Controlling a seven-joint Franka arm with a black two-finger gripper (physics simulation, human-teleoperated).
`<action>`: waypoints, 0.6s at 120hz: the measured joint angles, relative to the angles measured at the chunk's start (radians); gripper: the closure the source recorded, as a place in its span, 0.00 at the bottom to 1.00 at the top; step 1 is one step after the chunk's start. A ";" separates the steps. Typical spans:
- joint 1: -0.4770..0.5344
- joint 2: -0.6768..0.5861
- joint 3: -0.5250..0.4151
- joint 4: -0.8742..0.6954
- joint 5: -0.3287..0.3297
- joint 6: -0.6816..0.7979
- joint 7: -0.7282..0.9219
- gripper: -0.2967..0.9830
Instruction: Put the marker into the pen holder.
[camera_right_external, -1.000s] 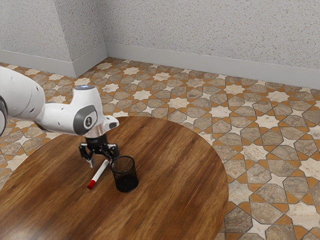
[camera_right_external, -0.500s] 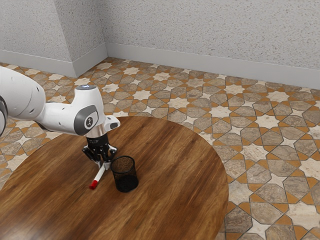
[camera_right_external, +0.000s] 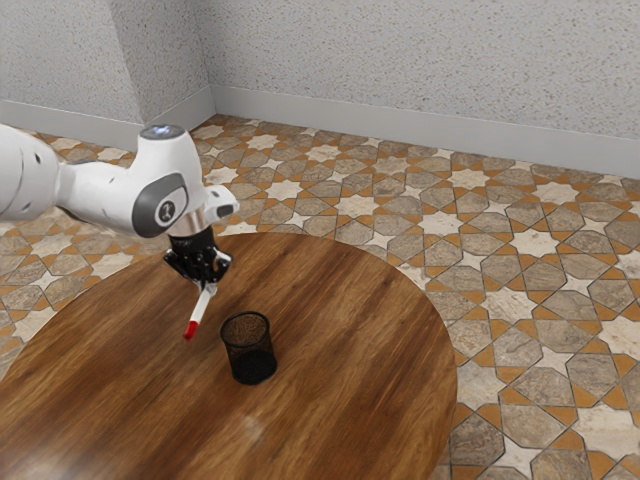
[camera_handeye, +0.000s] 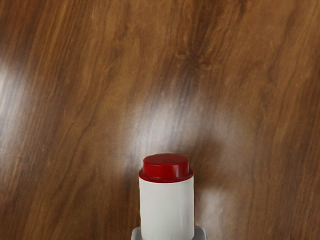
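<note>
In the exterior view my gripper (camera_right_external: 209, 286) is shut on the white marker (camera_right_external: 201, 305) near its upper end, holding it off the table. The marker hangs at a slant, its red end lowest and toward the exterior view's left. The black mesh pen holder (camera_right_external: 249, 348) stands upright on the table, apart from the marker, a little toward the exterior view's right and nearer the camera. In the wrist view the marker (camera_handeye: 167, 207) shows its white body and a red end, with grey fingertip edges on both sides of it.
The round wooden table (camera_right_external: 340, 400) lies under the hand and the pen holder. Its curved edge borders a patterned tile floor (camera_right_external: 540, 300), with grey walls behind.
My fingers have closed on the marker, and my hand has risen with it, lifting it off the table and away from the pen holder. The pen holder has stayed put.
</note>
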 joint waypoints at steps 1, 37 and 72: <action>0.000 -0.006 -0.003 0.000 0.006 0.001 0.000 0.85; -0.013 -0.219 -0.121 -0.128 0.218 0.182 -0.020 0.85; -0.013 -0.392 -0.233 -0.305 0.390 0.340 -0.114 0.85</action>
